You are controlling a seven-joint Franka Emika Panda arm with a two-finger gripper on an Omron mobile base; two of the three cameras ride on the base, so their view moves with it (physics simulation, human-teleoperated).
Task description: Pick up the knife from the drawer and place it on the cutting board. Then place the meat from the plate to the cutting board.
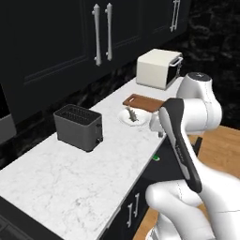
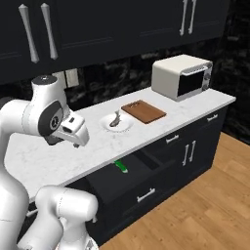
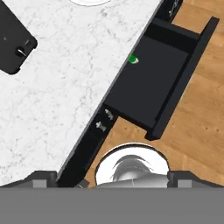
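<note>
The white arm [image 1: 187, 140] rises closest to the cameras, its jaws spread wide and holding nothing, high above the table's [image 3: 65, 87] front edge. Below that edge the drawer [image 2: 141, 173] stands pulled out, and the knife's [image 2: 120, 167] green handle peeks out from under the table lip. On the marble top, the meat [image 2: 115, 118] lies on the plate [image 2: 108, 126], just beside the cutting board [image 2: 143, 111].
</note>
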